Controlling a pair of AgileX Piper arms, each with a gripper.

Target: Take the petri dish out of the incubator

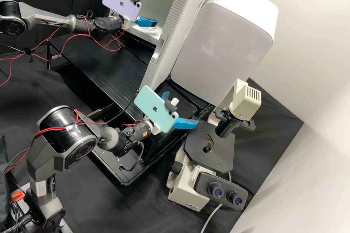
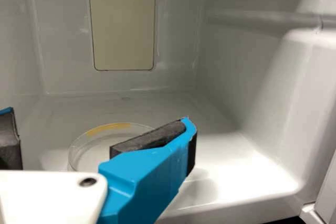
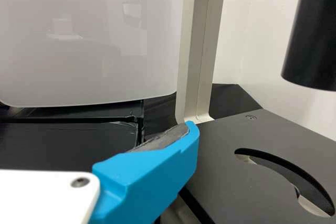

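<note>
Dish (image 2: 97, 144) — incubator (image 2: 247, 145) floor, left end effector (image 2: 97, 119) spread

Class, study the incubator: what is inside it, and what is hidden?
A clear petri dish lies on the white floor of the incubator. A blue finger of the left gripper covers its near rim.

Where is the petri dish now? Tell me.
The petri dish lies on the white floor inside the incubator, between the open fingers of the left pincer in the left wrist view, near the chamber's front.
</note>
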